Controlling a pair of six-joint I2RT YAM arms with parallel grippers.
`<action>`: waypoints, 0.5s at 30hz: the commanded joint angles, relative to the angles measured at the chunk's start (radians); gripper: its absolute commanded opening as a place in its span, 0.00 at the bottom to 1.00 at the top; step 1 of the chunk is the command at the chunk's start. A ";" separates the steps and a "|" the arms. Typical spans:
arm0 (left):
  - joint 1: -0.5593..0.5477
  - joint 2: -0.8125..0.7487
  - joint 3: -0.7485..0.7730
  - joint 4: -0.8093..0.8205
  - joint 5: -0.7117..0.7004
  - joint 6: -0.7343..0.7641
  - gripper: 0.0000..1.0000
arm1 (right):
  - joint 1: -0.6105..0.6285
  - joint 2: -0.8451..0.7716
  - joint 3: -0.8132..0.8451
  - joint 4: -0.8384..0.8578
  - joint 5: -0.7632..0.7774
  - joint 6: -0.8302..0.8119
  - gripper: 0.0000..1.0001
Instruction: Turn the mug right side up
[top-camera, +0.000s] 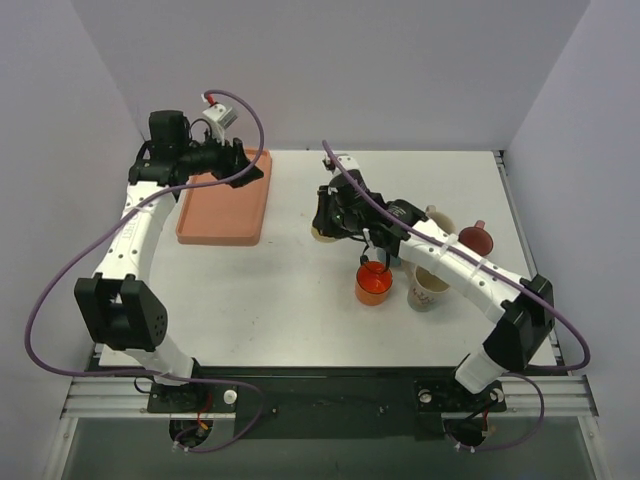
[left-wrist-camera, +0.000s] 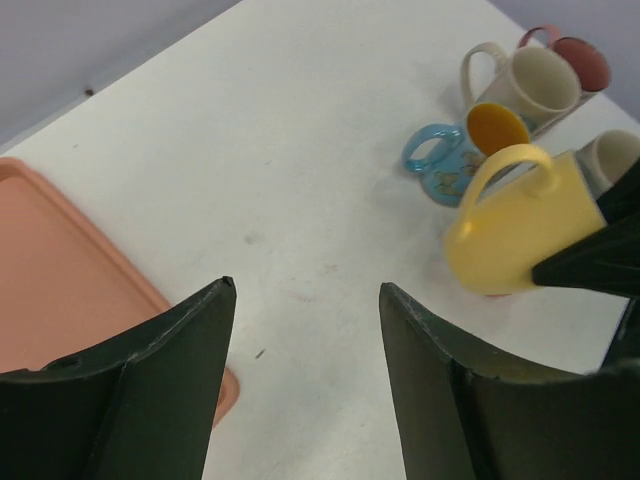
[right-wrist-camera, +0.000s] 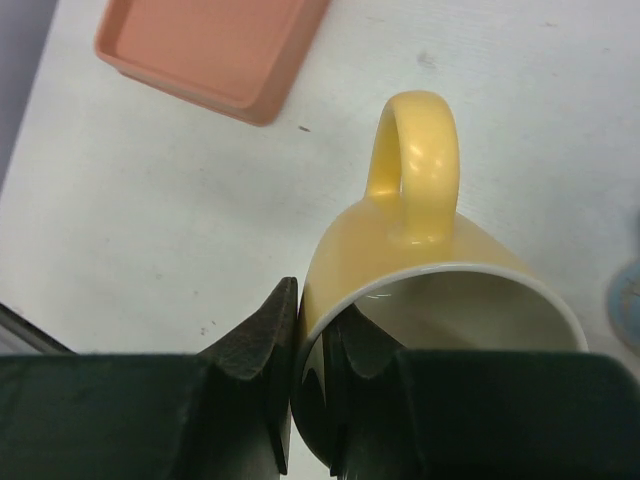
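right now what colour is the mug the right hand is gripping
The mug is yellow, whitish inside; clearest in the right wrist view.

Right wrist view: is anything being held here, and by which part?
The right gripper holds the yellow mug by its rim wall, one finger inside, one outside. The left gripper is open and empty.

Mug (right-wrist-camera: 400, 240), perhaps airborne, right of tray (top-camera: 222, 208).

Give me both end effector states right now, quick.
Left end effector: open, empty.
Right end effector: shut on the rim of the mug.
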 joint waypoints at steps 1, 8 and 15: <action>0.008 -0.054 0.076 -0.145 -0.261 0.170 0.69 | 0.003 -0.116 0.176 -0.144 0.145 -0.115 0.00; 0.036 -0.121 -0.064 -0.190 -0.573 0.149 0.70 | -0.119 -0.240 0.298 -0.706 0.507 -0.070 0.00; 0.119 -0.200 -0.204 -0.216 -0.577 0.016 0.70 | -0.419 -0.555 -0.074 -0.763 0.570 0.067 0.00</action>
